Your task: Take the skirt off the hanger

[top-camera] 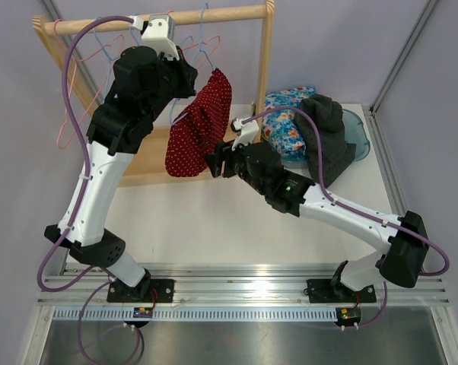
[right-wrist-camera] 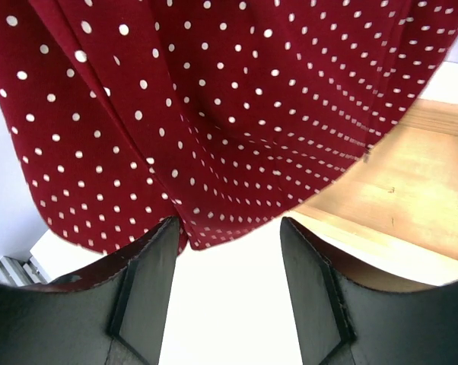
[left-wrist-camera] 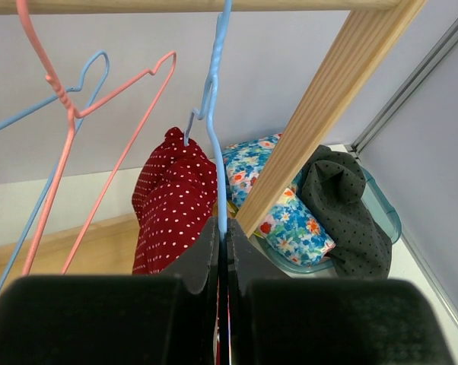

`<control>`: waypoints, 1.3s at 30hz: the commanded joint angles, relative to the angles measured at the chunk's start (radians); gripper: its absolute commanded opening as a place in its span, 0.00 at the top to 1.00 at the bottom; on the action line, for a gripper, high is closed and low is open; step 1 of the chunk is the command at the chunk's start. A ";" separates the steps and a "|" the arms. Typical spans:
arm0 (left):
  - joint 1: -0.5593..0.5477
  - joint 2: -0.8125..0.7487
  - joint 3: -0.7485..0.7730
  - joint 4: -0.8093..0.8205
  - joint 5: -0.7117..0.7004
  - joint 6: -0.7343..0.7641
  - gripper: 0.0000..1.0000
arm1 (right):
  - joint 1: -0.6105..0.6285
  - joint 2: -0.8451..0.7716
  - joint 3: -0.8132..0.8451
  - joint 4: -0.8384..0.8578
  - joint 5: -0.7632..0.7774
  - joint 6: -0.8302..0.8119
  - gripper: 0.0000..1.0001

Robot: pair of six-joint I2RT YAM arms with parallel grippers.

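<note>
The red skirt with white dots hangs from a blue wire hanger on the wooden rack rail. My left gripper is up at the rack. In the left wrist view it is shut on the blue hanger wire, with the skirt just beyond. My right gripper is at the skirt's lower edge. In the right wrist view it is open, the skirt hem hanging just above the gap and touching the left fingertip.
Pink and blue empty hangers hang left of the skirt. The rack's right post stands close by. A blue basket at the back right holds floral cloth and dark grey cloth. The wooden rack base lies below the skirt.
</note>
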 commanded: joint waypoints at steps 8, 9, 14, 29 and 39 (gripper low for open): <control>0.003 -0.062 0.034 0.111 -0.007 0.003 1.00 | 0.009 0.061 0.111 0.045 0.007 -0.019 0.76; 0.003 -0.064 0.034 0.111 -0.011 0.008 1.00 | 0.009 0.071 0.111 0.047 0.007 -0.020 0.85; 0.003 -0.070 0.050 0.101 -0.031 0.032 1.00 | 0.009 0.055 0.020 0.058 0.006 0.001 1.00; 0.020 -0.076 0.136 0.128 -0.112 0.110 1.00 | 0.146 -0.279 -0.448 -0.169 0.139 0.242 1.00; 0.018 -0.157 0.000 0.143 -0.114 0.077 1.00 | 0.150 -0.642 -0.213 -0.429 0.519 -0.039 1.00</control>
